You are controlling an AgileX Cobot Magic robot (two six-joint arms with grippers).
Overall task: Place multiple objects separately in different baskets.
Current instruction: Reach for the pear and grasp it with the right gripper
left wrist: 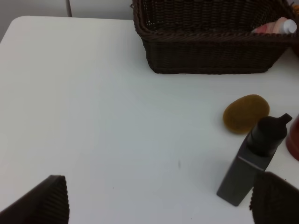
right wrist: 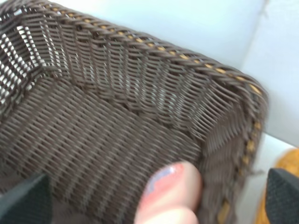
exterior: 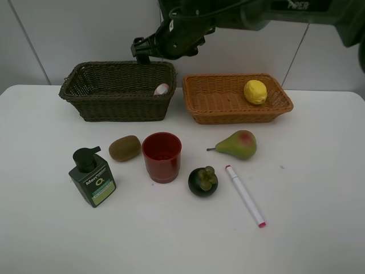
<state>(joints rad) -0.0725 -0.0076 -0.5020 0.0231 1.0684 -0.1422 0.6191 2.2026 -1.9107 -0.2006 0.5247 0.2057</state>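
Observation:
The pink bottle [exterior: 162,89] lies in the dark basket [exterior: 117,107], against its right end wall. My right gripper [exterior: 144,51] hangs open above it; in the right wrist view the bottle [right wrist: 170,196] lies below the spread right gripper [right wrist: 154,200]. The lemon [exterior: 255,91] rests in the orange basket [exterior: 239,116]. Kiwi [exterior: 124,148], red cup [exterior: 162,156], pear [exterior: 238,144], mangosteen [exterior: 203,180], marker [exterior: 245,195] and pump bottle [exterior: 92,177] sit on the table. My left gripper [left wrist: 159,200] is open over bare table, left of the pump bottle [left wrist: 254,158] and kiwi [left wrist: 245,113].
The two baskets stand side by side at the back of the white table [exterior: 51,228], close to the wall. The right arm [exterior: 239,14] stretches across the back from the upper right. The loose items cluster in the table's middle.

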